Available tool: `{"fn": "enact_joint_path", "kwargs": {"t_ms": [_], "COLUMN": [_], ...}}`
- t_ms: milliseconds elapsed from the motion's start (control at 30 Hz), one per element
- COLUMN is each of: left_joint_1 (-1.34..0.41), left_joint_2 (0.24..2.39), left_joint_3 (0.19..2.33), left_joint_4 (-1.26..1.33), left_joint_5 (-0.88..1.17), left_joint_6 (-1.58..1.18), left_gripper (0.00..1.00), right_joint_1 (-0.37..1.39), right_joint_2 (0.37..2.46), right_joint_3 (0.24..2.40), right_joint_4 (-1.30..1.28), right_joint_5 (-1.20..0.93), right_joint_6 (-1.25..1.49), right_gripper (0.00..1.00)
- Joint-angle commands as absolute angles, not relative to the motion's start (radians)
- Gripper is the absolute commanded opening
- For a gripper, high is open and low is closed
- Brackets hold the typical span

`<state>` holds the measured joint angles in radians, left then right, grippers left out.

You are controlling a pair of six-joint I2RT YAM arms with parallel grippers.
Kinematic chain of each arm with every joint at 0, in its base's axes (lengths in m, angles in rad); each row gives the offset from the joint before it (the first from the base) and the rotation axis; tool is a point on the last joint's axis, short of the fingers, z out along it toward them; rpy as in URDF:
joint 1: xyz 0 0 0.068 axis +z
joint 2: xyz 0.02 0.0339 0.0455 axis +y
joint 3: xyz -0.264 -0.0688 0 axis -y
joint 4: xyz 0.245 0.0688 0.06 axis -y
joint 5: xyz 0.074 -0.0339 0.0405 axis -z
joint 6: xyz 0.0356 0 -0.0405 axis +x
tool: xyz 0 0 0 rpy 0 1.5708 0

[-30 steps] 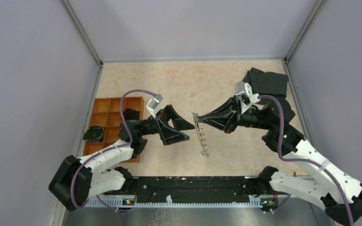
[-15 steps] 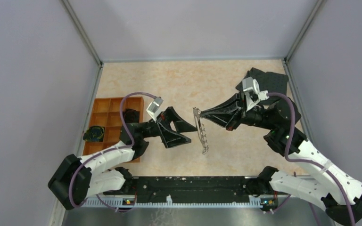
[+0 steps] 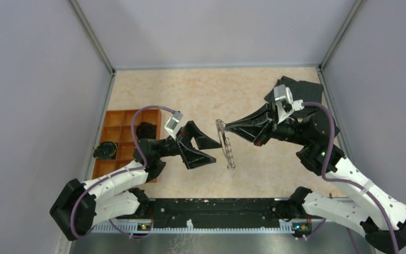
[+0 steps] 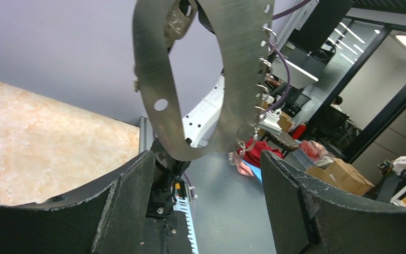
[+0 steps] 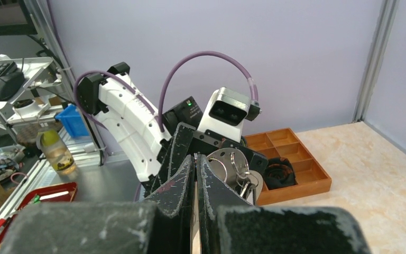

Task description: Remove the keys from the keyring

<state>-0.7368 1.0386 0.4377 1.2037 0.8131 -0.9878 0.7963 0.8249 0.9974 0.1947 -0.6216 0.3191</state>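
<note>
The keyring (image 3: 224,142) is a thin grey metal oval hanging edge-on above the middle of the table. My right gripper (image 3: 227,127) is shut on its upper end. Tiny rings (image 3: 229,157) form a toothed fringe down its edge. My left gripper (image 3: 216,150) is open and empty just left of the loop, its jaws facing it. In the left wrist view the keyring (image 4: 156,100) hangs above my gripper (image 4: 207,172), with the small rings along its right edge. In the right wrist view my gripper (image 5: 195,156) pinches the keyring (image 5: 218,160), with small rings dangling beside it.
An orange compartment tray (image 3: 117,138) lies at the left, holding black rounded lumps (image 3: 105,151); it also shows in the right wrist view (image 5: 304,177). A dark folded cloth (image 3: 302,91) lies at the back right. Grey walls stand on three sides.
My right gripper has lifted and turned slightly, bringing the keyring a little higher. My left gripper has barely moved, still open.
</note>
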Motion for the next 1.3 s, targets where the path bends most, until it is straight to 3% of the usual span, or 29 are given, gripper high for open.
{"fn": "enact_joint_path", "kwargs": {"t_ms": [0, 633, 867, 1133, 1267], "left_joint_1": [-0.744, -0.768, -0.769, -0.769, -0.769], "left_joint_2": [1.018, 1.052, 1.011, 0.987, 0.939], "left_joint_3": [0.462, 0.465, 0.434, 0.414, 0.395], "left_joint_4": [1.198, 1.399, 1.329, 1.420, 1.413], "left_joint_5": [0.775, 0.732, 0.697, 0.701, 0.676], "left_joint_6": [-0.924, -1.009, -0.952, -1.041, -1.069], "left_gripper": [0.80, 0.81, 0.80, 0.62, 0.58], "right_joint_1": [0.813, 0.843, 0.855, 0.858, 0.858], "right_joint_2": [0.821, 0.858, 0.873, 0.880, 0.870], "right_joint_3": [1.061, 1.065, 1.087, 1.081, 1.061], "right_joint_4": [0.261, 0.284, 0.278, 0.258, 0.238], "right_joint_5": [-0.612, -0.568, -0.554, -0.462, -0.385], "right_joint_6": [0.338, 0.348, 0.350, 0.318, 0.298], "right_gripper": [0.00, 0.00, 0.00, 0.00, 0.00]}}
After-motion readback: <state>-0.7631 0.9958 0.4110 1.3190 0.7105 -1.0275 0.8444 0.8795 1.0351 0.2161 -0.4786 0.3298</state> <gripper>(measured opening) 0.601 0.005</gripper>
